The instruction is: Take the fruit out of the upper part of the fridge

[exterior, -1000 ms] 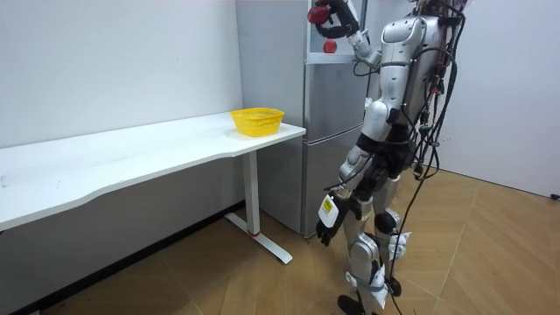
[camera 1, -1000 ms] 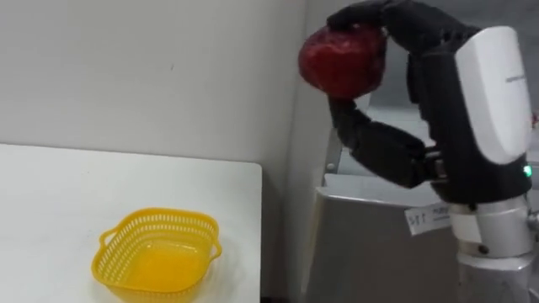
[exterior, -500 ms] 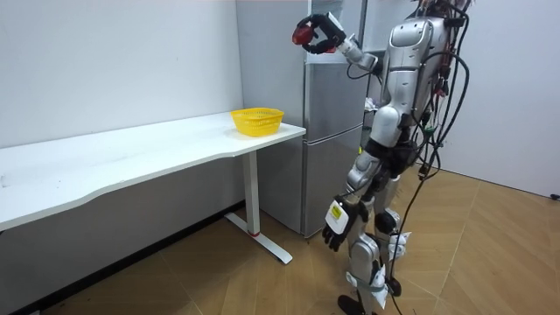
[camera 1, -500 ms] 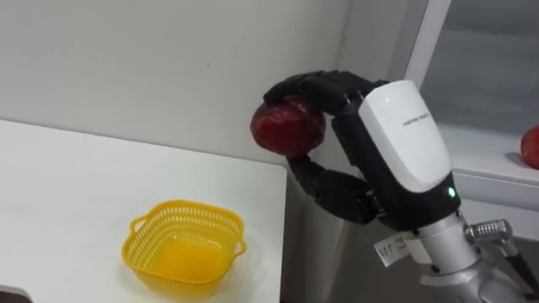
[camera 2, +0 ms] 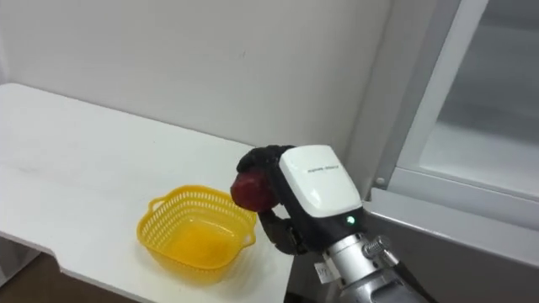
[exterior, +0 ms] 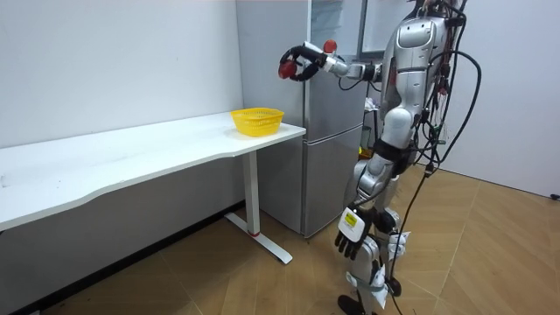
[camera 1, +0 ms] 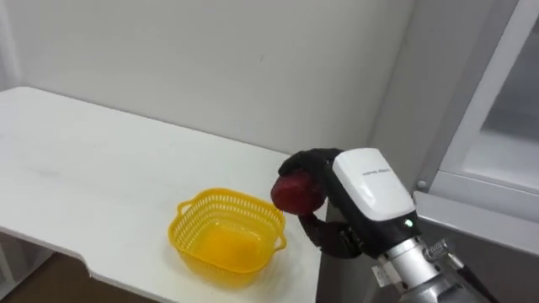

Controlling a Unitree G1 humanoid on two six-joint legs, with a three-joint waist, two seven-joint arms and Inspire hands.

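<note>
A dark red round fruit [camera 1: 293, 194] hangs in the air just right of the yellow mesh basket [camera 1: 187, 215], a little above its rim. My right hand [camera 1: 364, 187] is shut on it, dark fingers curled over its top and thumb below. The basket stands near the right end of the white table [camera 1: 84, 160]. In the room view I stand before the fridge, my right hand [exterior: 302, 63] stretched toward the room view's left with the fruit [exterior: 286, 68] past the table's end. My left hand [exterior: 350, 243] hangs by my leg, fingers relaxed.
The grey fridge [exterior: 332, 131] stands right beside the table's end, its upper compartment [camera 1: 514, 109] open. Another red fruit [exterior: 330, 45] sits on its shelf. A white wall runs behind the table. The table's front edge [camera 1: 50, 244] lies near me.
My right hand has carried the fruit down and away from the fridge toward the basket. The eye views have swung left, bringing more of the table into sight.
</note>
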